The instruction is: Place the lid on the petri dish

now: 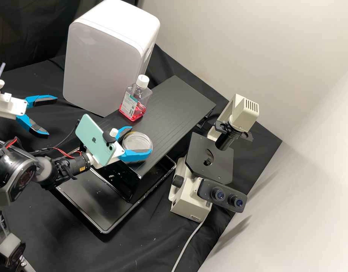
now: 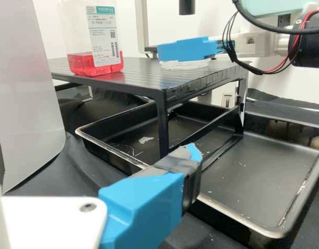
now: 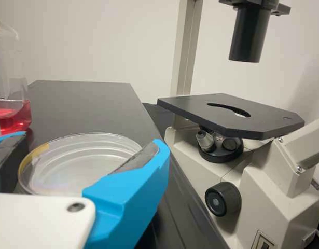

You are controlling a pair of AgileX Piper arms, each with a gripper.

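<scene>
A clear round petri dish (image 1: pixel 140 138) with its lid on top rests near the front corner of the black raised shelf (image 1: pixel 174 105). My right gripper (image 1: pixel 139 141) is shut on the lid, one blue finger on each side of the rim. In the right wrist view the dish (image 3: pixel 79 161) lies between those fingers (image 3: pixel 133 181). The left wrist view has the dish (image 2: pixel 185 64) side-on under a blue finger. My left gripper (image 1: pixel 48 115) hangs open and empty at the far left, above the black cloth, well away from the shelf.
A flask of red liquid (image 1: pixel 134 99) stands at the shelf's back left, with a tall white box (image 1: pixel 106 53) behind it. A black tray (image 1: pixel 106 219) lies under the shelf. A microscope (image 1: pixel 215 158) stands close on the right.
</scene>
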